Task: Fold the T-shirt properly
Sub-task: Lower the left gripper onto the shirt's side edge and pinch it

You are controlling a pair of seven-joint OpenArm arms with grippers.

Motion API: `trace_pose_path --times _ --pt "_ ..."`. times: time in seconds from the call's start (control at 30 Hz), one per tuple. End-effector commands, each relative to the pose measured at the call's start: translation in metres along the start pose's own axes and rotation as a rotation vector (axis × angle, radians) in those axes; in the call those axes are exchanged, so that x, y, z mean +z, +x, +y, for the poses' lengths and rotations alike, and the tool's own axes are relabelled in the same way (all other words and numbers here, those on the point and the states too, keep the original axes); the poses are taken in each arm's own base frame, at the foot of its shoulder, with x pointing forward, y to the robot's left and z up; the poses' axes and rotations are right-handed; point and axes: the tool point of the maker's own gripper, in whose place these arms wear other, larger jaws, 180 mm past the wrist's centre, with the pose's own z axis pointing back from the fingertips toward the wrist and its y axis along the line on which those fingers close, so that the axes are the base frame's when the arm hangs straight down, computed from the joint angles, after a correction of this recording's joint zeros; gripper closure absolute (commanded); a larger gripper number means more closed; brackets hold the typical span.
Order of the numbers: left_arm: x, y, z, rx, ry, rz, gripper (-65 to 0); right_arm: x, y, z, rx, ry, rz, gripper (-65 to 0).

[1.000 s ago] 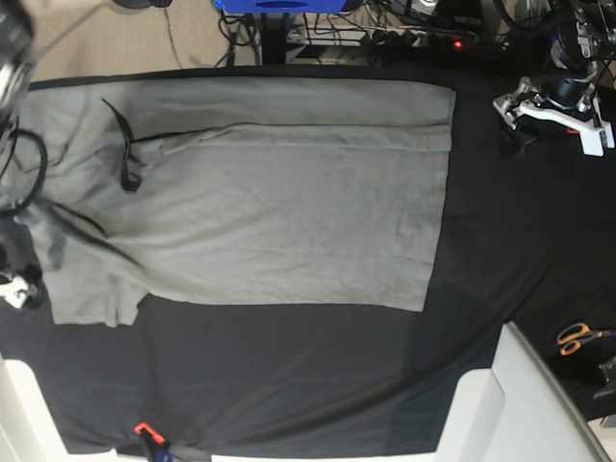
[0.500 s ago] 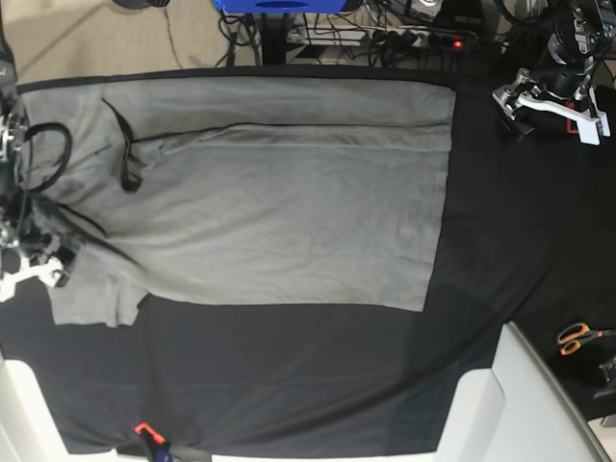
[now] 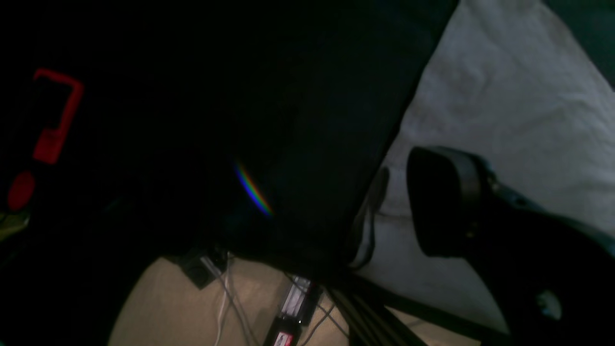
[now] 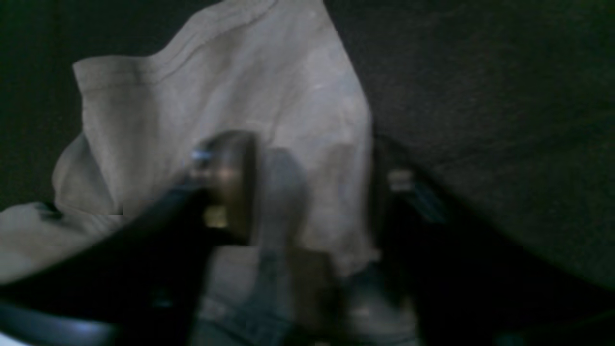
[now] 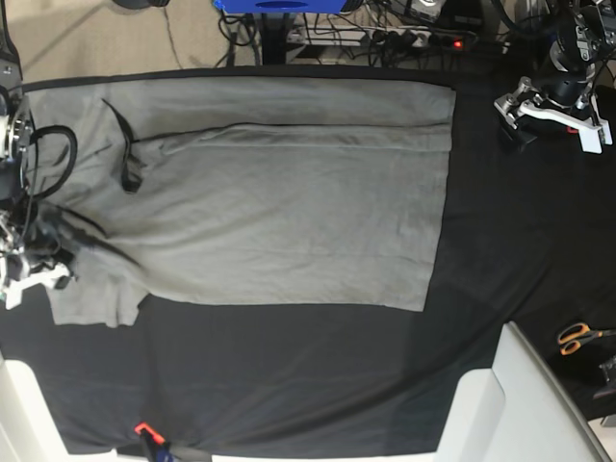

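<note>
The right end effector (image 4: 312, 192), jaws straddling the grey T-shirt's (image 5: 289, 192) sleeve hem (grip not confirmed, blurred), should pinch both layers fully before lifting; left end effector (image 5: 553, 106) hangs released.

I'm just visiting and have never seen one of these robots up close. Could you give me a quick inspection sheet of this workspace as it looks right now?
Surface: black cloth covers the table.
Job's things: grey T-shirt lies flat, its far long side folded in; one sleeve sticks out near the right gripper.
Clutter: orange-handled scissors at the table's edge; a small orange object at the near edge.
Grippers: right gripper has shirt cloth between its jaws, a gap still showing; left gripper is open, off the shirt.
Cables: black cable loops by the right arm; more wires on the floor.
Surroundings: beige floor, a blue item.
</note>
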Motion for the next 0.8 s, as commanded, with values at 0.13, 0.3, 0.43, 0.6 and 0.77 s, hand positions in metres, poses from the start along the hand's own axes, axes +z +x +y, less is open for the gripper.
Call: trace_pose_path --times 0.13,0.3,0.43,0.6,0.77 --pt "-0.012 0.026 -0.01 0.009 -0.033 -0.07 -64.0 0.001 0.035 -0.001 0.0 0.001 -0.076 0.0" --pt "-0.049 0.06 -0.026 -0.012 -0.084 -0.086 -64.0 0.003 0.037 -0.007 0.002 -0.009 -0.079 0.0" --pt "-0.097 0.071 -0.049 -0.067 -0.132 -0.006 -64.0 0.004 0.036 -0.008 0.004 -0.007 -0.076 0.0" --pt "-0.142 0.065 -0.056 0.012 -0.124 0.083 -64.0 0.004 0.032 -0.011 0.005 -0.01 -0.069 0.0" --pt "-0.169 0.047 -0.084 0.011 -0.154 0.17 -64.0 0.007 0.028 -0.012 0.026 -0.005 -0.076 0.0"
